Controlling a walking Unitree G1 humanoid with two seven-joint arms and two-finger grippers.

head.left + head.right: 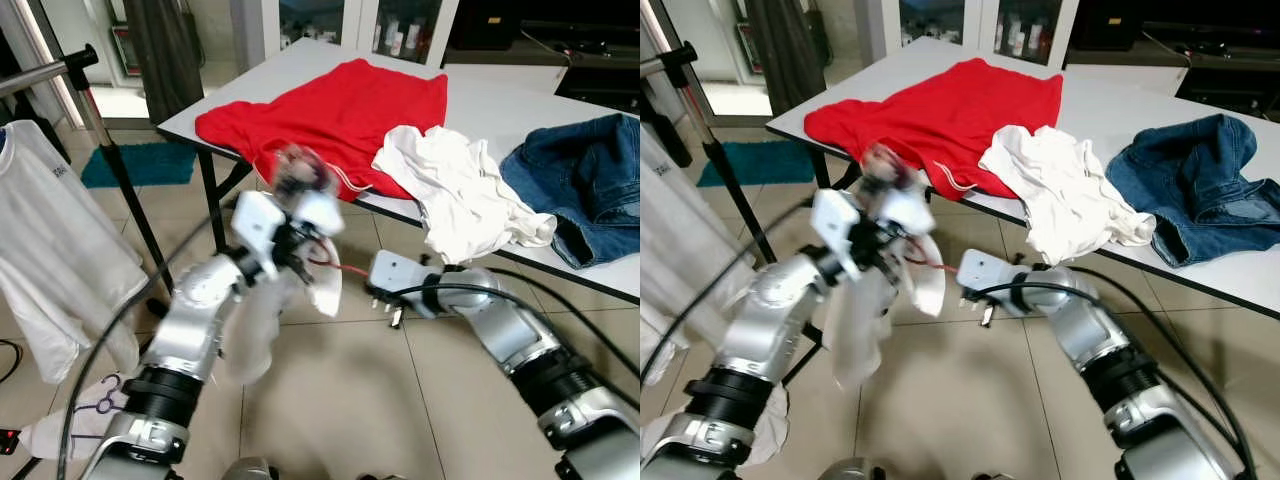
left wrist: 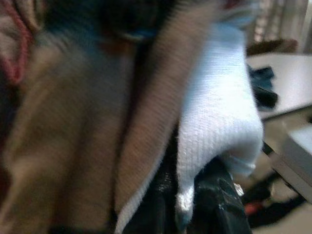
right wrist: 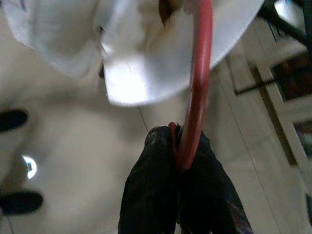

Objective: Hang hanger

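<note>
above floor: right pincer (image 3: pixel 183 163) clamped on red hanger (image 3: pixel 197 87); left pincer (image 1: pixel 295 180) blurred, state unclear.

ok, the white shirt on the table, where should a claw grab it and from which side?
Probably the part of the white shirt that droops over the table edge nearest the robot: it hangs free, so the fingers can close on both faces. Come from below and in front. The rest lies crumpled flat, between the red shirt and the jeans.
</note>
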